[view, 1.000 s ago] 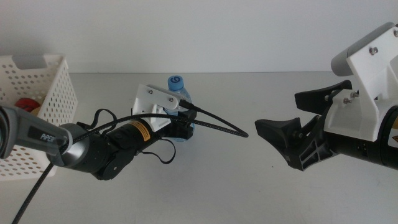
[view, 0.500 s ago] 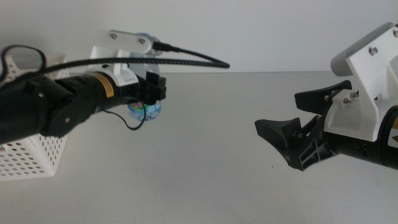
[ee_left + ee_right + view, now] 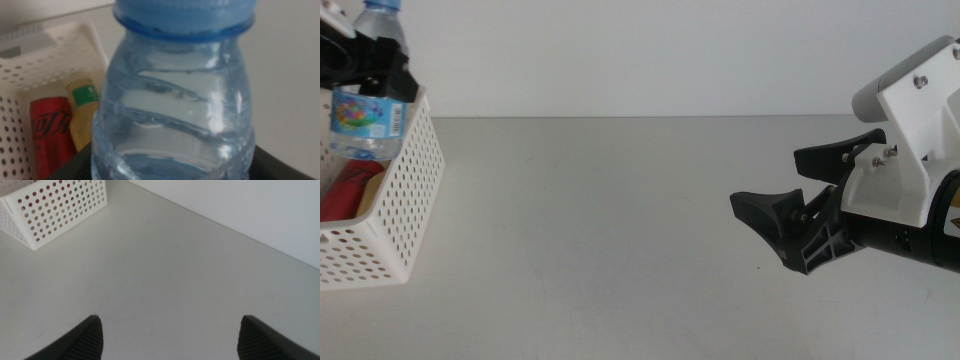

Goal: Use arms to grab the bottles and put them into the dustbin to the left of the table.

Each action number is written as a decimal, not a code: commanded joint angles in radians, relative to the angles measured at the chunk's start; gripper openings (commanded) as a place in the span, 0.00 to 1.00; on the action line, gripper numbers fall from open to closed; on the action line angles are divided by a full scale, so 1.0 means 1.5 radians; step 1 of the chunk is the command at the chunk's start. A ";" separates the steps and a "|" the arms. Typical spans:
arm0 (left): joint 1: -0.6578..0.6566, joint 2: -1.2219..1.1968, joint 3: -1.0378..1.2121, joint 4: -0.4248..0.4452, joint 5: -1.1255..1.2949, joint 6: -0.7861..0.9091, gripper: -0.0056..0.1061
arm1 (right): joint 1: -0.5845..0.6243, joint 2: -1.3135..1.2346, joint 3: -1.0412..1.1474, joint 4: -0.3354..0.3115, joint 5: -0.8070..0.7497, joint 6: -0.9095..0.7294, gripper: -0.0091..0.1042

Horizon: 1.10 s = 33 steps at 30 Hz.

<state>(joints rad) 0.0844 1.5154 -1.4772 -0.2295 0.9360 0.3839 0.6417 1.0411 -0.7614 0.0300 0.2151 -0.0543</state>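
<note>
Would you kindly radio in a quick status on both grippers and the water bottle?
Left gripper shut on water bottle, above white basket. Right gripper open, waiting at table's right. Red can, tea bottle already binned.

White perforated dustbin, red can

A robot lab: bare grey table against blank white wall.

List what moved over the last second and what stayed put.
The left gripper lifted the water bottle off the table and carried it left; it now holds it over the basket. The right gripper, open, did not move, nor did the basket with its red can.
</note>
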 commanded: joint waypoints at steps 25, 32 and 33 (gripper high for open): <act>0.151 0.204 -0.058 -0.010 -0.039 0.057 0.04 | 0.000 -0.013 -0.025 -0.003 -0.043 -0.008 0.70; 0.151 0.232 -0.058 -0.013 -0.050 0.057 0.23 | 0.000 -0.013 -0.025 -0.003 -0.043 -0.008 0.70; 0.151 0.232 -0.058 -0.018 -0.050 0.057 0.29 | 0.000 -0.013 -0.025 -0.003 -0.043 -0.008 0.70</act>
<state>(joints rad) 0.3105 1.9147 -1.5290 -0.2121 0.8925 0.4769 0.6417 1.0411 -0.7614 0.0303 0.2151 -0.0543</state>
